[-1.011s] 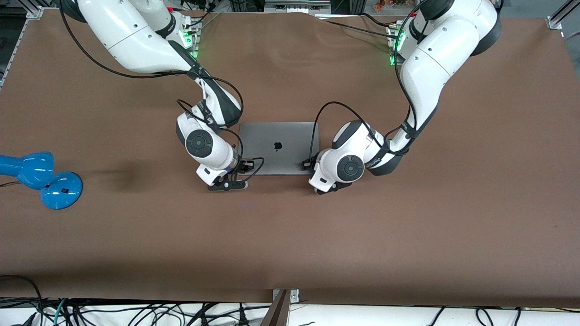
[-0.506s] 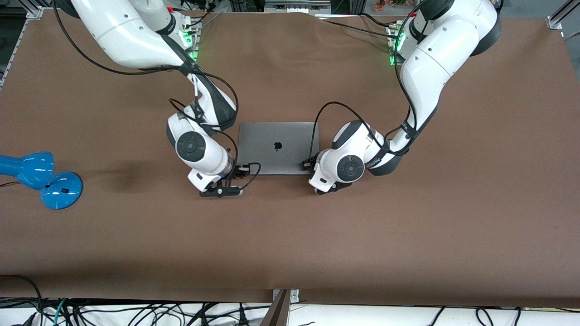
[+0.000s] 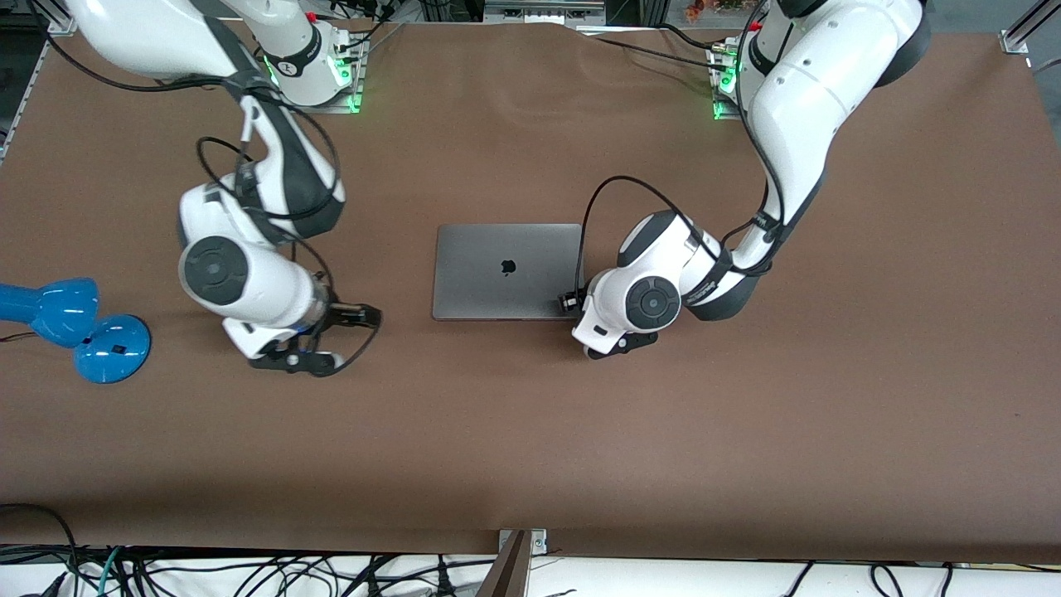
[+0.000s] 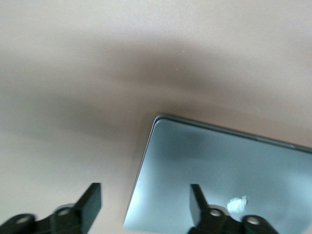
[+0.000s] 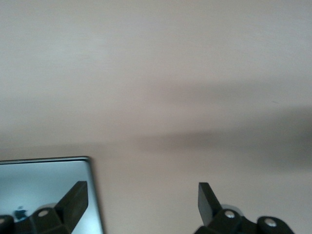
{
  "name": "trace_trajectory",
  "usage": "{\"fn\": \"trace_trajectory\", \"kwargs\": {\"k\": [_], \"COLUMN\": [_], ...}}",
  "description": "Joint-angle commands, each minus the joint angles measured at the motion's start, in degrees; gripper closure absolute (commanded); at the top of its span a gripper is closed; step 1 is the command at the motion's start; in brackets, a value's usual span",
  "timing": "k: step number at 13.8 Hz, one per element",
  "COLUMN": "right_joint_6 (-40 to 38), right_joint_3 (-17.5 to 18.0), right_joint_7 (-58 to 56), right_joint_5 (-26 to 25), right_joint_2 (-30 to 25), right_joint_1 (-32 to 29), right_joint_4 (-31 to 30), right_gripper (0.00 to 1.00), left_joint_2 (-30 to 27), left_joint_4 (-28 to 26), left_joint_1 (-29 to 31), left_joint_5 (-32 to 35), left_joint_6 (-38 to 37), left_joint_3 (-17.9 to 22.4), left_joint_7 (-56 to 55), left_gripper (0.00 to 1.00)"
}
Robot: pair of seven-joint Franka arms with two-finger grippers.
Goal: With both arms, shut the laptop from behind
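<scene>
Jaws of both grippers wide, gripping nothing.

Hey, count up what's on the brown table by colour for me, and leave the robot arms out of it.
Grey: 1, the closed laptop
Blue: 1, the lamp at the right arm's end of the table
Total: 2

white arms (image 3: 796, 99), grey caps, black cables
</scene>
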Motion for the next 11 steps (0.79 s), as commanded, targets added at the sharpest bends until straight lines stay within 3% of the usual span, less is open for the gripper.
{"fn": "trace_trajectory", "kwargs": {"k": [1,5,8,11], "right_joint_6": [-2.4,-3.8,-6.1,-12.4], "right_joint_3": [0.7,-0.5,-13.9,-16.6], "right_joint_7": [-5.5,-20.5,-24.1,-24.0], "right_joint_5": [0.1,1.5,4.1,4.5], "right_joint_2": [-1.2,-4.6,-13.2,-22.5], "right_joint_1": [-5.2,-10.6,-2.4,-1.5], "right_joint_4": [0.0,0.6,-0.5,-3.5], "right_gripper": [0.00,0.00,0.00,0.00], "left_joint_2": [-8.7,-19.4,-26.9,-36.2], "left_joint_4": [-4.3,-8.3,-11.6,-18.5], "left_joint_1": [0.0,0.2,0.2,0.0], "left_joint_5": [1.7,1.6,1.6,0.5], "left_joint_6": [-3.7,-9.0,-12.2,-12.3], "left_joint_3": [0.4,2.6,5.6,11.3], "left_joint_7": [-0.2,4.0,10.3,20.3], "left_gripper": [0.00,0.00,0.00,0.00]}}
